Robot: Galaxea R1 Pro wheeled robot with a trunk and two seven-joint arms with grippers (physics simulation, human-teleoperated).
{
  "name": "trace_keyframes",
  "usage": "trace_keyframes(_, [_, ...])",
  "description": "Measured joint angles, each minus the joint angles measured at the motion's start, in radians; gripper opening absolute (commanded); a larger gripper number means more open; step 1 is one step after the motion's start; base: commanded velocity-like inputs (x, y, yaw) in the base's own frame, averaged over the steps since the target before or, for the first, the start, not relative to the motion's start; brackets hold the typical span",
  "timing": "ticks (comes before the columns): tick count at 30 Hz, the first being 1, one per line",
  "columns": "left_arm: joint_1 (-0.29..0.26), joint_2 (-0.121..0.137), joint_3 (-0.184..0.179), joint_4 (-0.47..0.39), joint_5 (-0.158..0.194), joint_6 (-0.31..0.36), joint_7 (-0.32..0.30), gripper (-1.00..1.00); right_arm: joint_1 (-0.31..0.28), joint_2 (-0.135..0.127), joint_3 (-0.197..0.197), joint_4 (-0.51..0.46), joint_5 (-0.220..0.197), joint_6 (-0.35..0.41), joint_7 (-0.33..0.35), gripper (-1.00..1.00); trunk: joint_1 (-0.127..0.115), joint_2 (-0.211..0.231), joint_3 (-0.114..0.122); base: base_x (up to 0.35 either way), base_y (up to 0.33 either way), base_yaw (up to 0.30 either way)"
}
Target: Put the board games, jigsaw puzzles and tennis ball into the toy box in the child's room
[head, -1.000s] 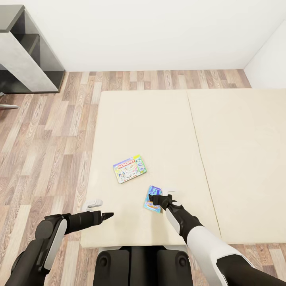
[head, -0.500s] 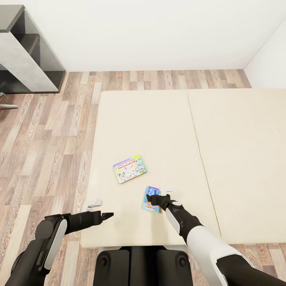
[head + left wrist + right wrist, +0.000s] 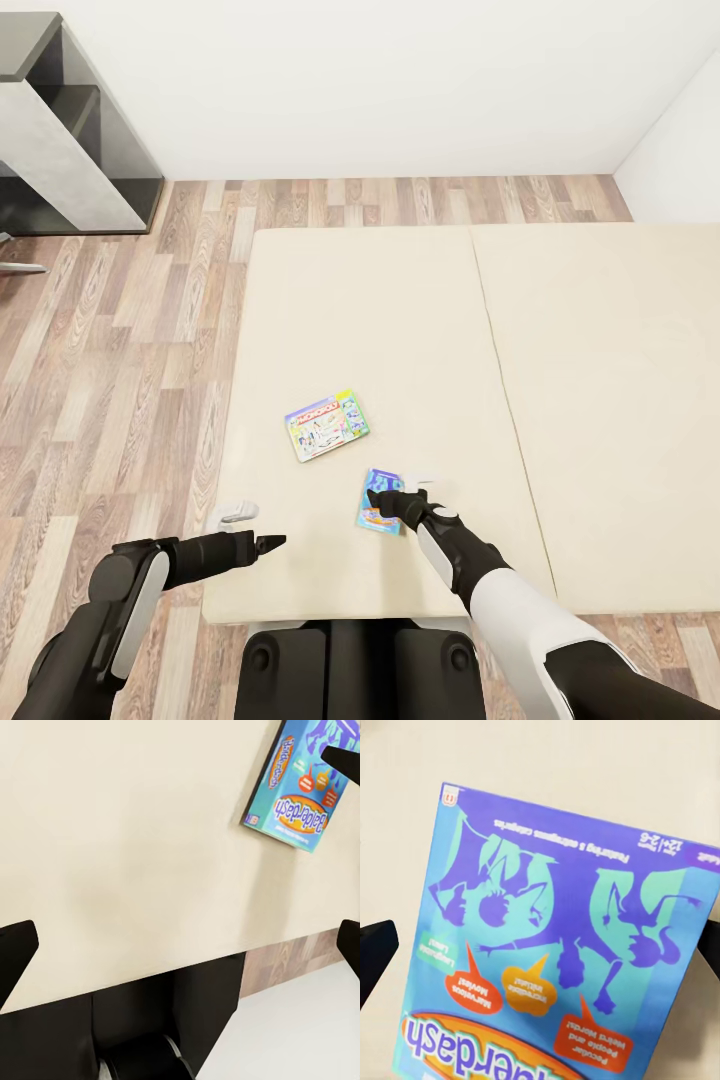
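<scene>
Two board games lie on the cream bed (image 3: 400,310). The pale one with a red logo (image 3: 327,425) rests flat near the middle. The blue board game (image 3: 377,500) (image 3: 296,787) (image 3: 562,945) lies closer to me, and my right gripper (image 3: 387,502) (image 3: 540,952) is down on it, open, one finger showing at each side of the box. My left gripper (image 3: 268,543) (image 3: 180,952) hovers open over bare mattress near the bed's front edge, to the left of the blue box, holding nothing.
Wood-plank floor (image 3: 120,380) runs left of and behind the bed. A grey desk unit (image 3: 60,130) stands at the far left against the white wall. A seam (image 3: 500,380) splits the mattress. My base (image 3: 350,660) sits against the bed's front edge.
My right gripper and the blue board game have shifted slightly left, the box turning a little. The left arm and the pale game have not moved.
</scene>
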Motion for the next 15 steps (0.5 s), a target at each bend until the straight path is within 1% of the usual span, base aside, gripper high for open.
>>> trace_keyframes(15, [0.001,0.000,0.000,0.000,0.000,0.000,0.000,1.00,0.000,0.000,0.000,0.000,0.000,0.000,-0.001,1.00,0.000,0.000,0.000,0.000,0.000,0.000])
